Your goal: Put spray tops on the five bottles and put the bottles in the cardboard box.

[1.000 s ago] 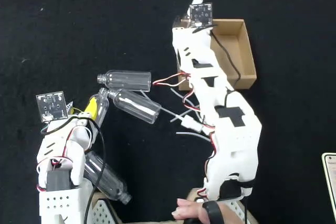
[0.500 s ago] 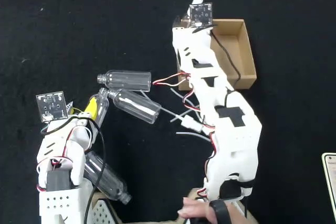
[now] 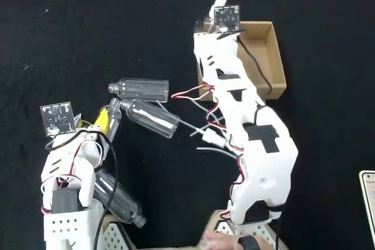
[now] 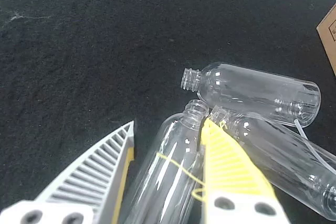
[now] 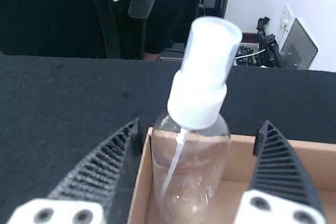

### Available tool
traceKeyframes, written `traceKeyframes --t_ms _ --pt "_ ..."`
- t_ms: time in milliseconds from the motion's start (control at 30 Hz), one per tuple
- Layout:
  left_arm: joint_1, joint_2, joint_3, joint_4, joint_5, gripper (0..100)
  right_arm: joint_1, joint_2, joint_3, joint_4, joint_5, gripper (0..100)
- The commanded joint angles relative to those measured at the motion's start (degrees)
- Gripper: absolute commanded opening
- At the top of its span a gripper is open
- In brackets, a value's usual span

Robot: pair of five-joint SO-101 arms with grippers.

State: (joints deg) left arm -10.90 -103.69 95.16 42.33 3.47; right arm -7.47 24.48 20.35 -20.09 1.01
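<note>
A clear bottle with a white spray top (image 5: 202, 77) stands upright in a corner of the cardboard box (image 3: 275, 57). My right gripper (image 5: 201, 124) is open around it, with a gap on each side. In the high view its cap (image 3: 218, 1) sticks out past the right arm (image 3: 234, 86). My left gripper (image 4: 169, 124) is part open at an uncapped clear bottle (image 4: 173, 166) lying near the table's left front; the same bottle (image 3: 111, 118) shows from above. Two more uncapped bottles (image 3: 143, 89) (image 3: 153, 118) lie just beyond it, touching each other.
Another bottle (image 3: 120, 197) lies beside the left arm's base. Loose spray tops with thin tubes (image 3: 211, 136) lie next to the right arm. A person's hand (image 3: 220, 241) rests at the front edge. A flat card (image 3: 368, 203) sits at the right edge.
The right arm has shifted slightly, its wrist a little farther toward the box. The person's hand at the front edge has moved right. The left arm has not moved.
</note>
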Motion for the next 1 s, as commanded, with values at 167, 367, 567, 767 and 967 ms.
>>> traceKeyframes --t_ms 167,367,567,767,967 --pt "0.2 -0.3 -0.9 -1.4 0.1 20 0.7 -4.2 0.4 0.2 0.1 31.9" --pt "0.0 -0.3 -0.9 -1.3 0.1 20 0.4 -6.9 3.7 -0.1 0.1 31.9" --pt "-0.1 -0.3 -0.9 -1.3 0.1 20 0.7 -13.5 9.7 -0.1 0.1 31.9" --pt "-0.1 -0.3 -0.9 -1.4 0.1 20 0.7 -15.2 11.9 0.0 0.1 31.9" --pt "-0.2 -0.3 -1.2 -1.1 0.1 20 0.8 -18.8 16.5 0.3 0.1 31.9"
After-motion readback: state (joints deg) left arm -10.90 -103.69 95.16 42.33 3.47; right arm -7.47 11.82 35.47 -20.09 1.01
